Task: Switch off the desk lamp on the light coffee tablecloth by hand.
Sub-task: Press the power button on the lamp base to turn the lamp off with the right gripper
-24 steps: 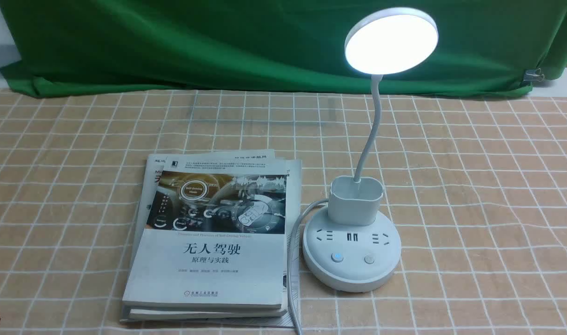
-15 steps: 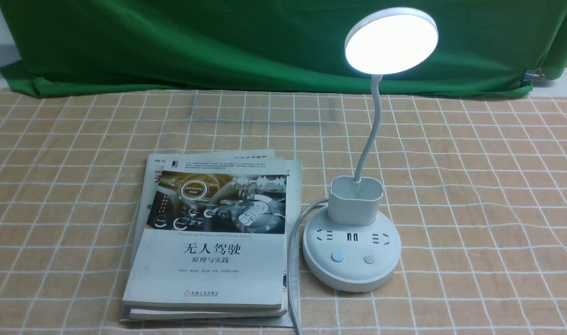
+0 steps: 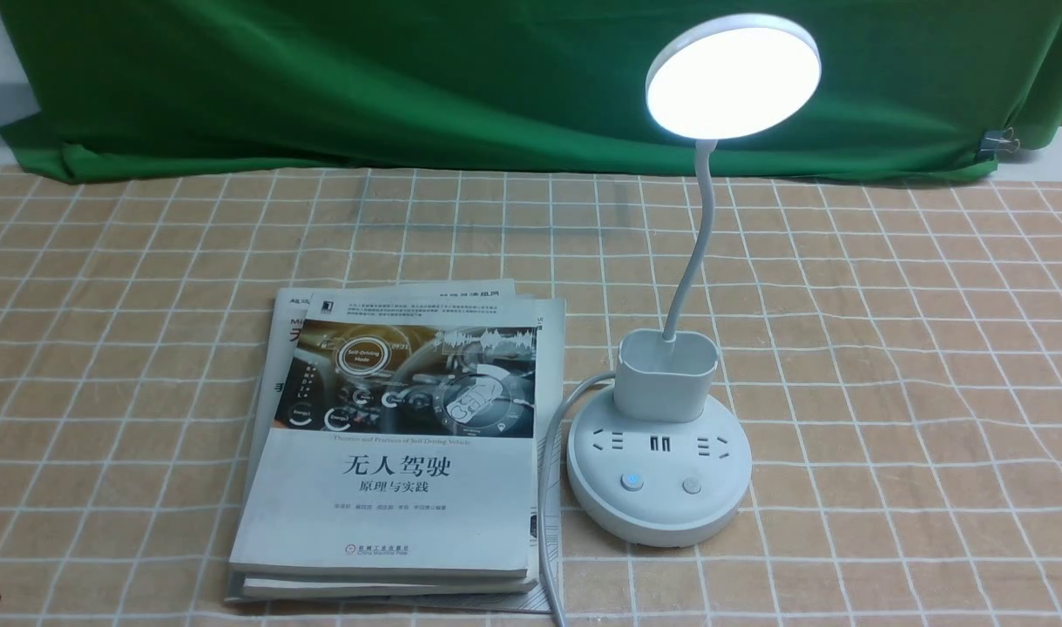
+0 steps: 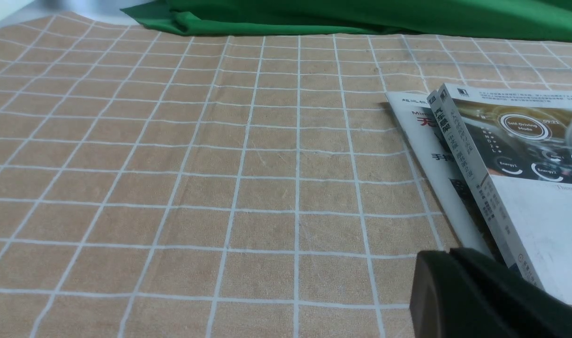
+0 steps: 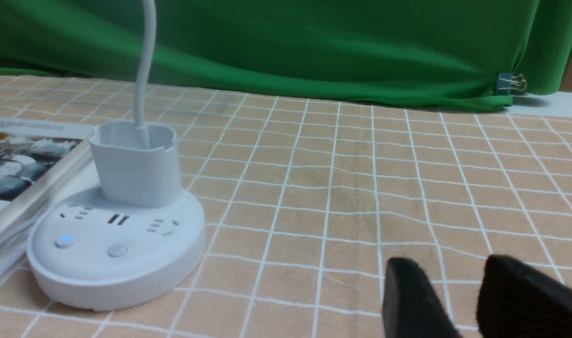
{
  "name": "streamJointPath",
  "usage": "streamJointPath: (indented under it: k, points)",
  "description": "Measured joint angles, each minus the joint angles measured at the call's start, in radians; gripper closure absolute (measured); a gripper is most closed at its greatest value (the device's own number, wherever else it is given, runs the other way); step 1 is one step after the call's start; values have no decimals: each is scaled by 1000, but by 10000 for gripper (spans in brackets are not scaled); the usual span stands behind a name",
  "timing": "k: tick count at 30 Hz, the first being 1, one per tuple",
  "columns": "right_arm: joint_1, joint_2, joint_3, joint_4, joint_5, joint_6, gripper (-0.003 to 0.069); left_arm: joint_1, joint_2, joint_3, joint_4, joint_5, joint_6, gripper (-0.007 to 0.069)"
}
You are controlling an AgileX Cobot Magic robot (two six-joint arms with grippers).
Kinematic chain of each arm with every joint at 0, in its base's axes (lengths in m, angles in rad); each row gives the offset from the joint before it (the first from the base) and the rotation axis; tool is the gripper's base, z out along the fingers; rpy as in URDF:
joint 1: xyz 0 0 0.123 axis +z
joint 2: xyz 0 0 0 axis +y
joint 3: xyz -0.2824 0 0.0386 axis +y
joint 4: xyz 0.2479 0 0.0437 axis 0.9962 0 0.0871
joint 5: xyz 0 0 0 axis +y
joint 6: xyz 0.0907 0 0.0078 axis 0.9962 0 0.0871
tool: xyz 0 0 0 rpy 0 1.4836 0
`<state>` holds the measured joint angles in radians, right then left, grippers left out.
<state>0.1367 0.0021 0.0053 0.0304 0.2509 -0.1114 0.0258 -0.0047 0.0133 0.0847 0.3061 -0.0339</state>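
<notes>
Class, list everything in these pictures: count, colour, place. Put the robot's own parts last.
desk lamp: one, white, lit, right of the books.
power cord: one, white, between lamp base and books.
books: stack, count unclear, mostly white covers, centre-left.
light coffee tablecloth: one, tan with white grid, under everything.
green cloth: one, green, along the back.
binder clip: one, bluish, green cloth's right end.
left hand: one, black, near the books' corner.
right hand: one, black, open, near the lamp.

Smooth plastic desk lamp, matt woven tablecloth.
</notes>
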Motion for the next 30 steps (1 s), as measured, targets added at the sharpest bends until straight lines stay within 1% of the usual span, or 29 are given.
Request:
streamJointPath:
  k: [11, 14, 17, 21, 22, 23, 27, 28, 30]
  points:
    - [0, 0, 0, 0, -3, 0, 419, 0, 0, 0, 0, 0, 0, 620]
    - [0, 0, 0, 4, -39, 15, 419, 0, 0, 0, 0, 0, 0, 620]
    - [0, 0, 0, 45, -131, 162, 419, 0, 0, 0, 0, 0, 1, 620]
    - [0, 0, 0, 70, -281, 438, 419, 0, 0, 0, 0, 0, 0, 620]
    - [0, 0, 0, 70, -288, 459, 419, 0, 0, 0, 0, 0, 0, 620]
    - [0, 0, 0, 73, -331, 515, 419, 0, 0, 0, 0, 0, 0, 620]
    - [0, 0, 0, 76, -399, 573, 429, 0, 0, 0, 0, 0, 0, 620]
    - [0, 0, 0, 76, -402, 590, 442, 0, 0, 0, 0, 0, 0, 620]
    - [0, 1, -5, 76, -358, 599, 480, 0, 0, 0, 0, 0, 0, 620]
